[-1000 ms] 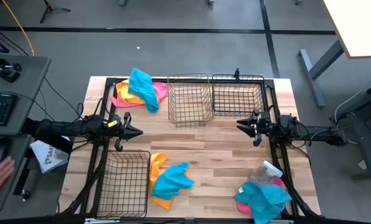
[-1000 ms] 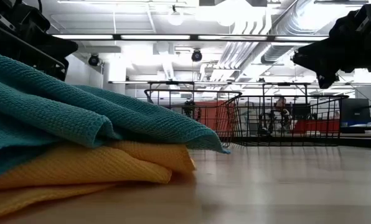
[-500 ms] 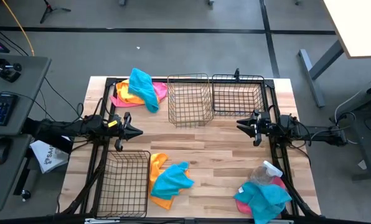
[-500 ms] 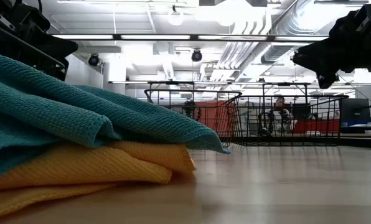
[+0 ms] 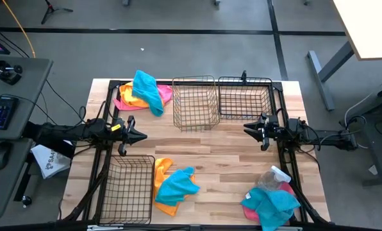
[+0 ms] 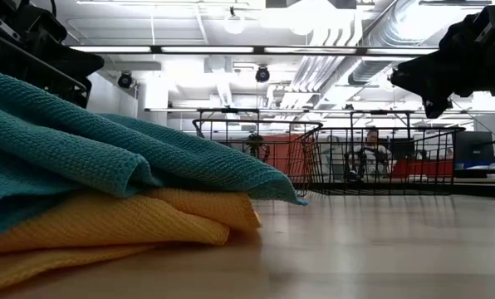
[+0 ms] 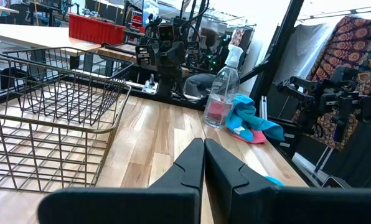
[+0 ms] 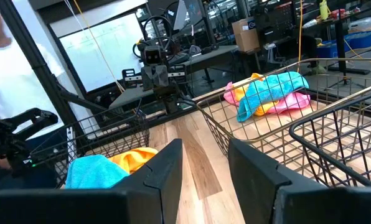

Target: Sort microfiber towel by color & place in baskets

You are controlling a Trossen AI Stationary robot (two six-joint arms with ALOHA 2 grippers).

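Towels (image 5: 176,187) lie unsorted beside the near basket (image 5: 125,186); both arms hover above the table, left gripper (image 5: 137,135) fingers together, right gripper (image 5: 250,128) fingers apart, empty, likely poised to start.

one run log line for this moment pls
left gripper shut, idle | right gripper open, empty | baskets empty | towels unsorted on table

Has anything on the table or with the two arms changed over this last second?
Nothing on the table changed. The left gripper stays shut and the right gripper stays open, both empty above the wood. The towels and baskets lie as before. Only a person's hand by the desk at the left edge has gone.
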